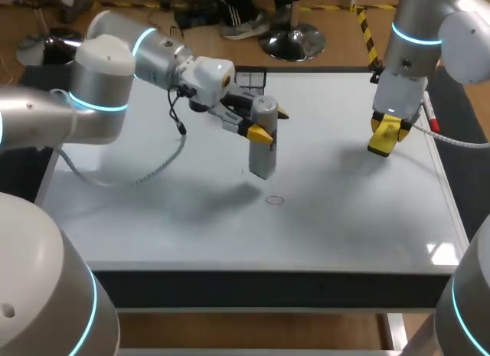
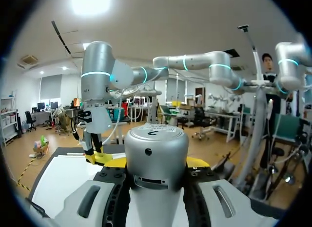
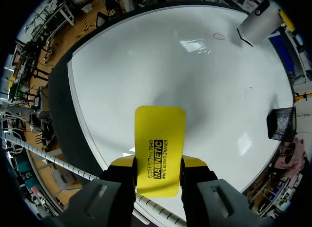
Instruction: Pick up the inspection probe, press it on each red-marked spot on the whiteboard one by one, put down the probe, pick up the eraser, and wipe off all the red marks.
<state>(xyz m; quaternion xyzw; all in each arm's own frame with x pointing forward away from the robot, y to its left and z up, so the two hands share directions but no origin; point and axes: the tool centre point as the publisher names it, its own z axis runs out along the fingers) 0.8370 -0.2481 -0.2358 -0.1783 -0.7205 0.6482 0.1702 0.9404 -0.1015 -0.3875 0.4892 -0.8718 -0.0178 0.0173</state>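
Probe, grey metal cylinder pinched in left gripper, would miss faint red ring at its five o'clock if lowered straight.

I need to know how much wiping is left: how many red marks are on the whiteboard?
1: a red oval outline on the white whiteboard, close beside the grey cylindrical probe. More may be hidden under the probe or too faint to tell.

Head overhead, wrists close, whiteboard seemingly shared
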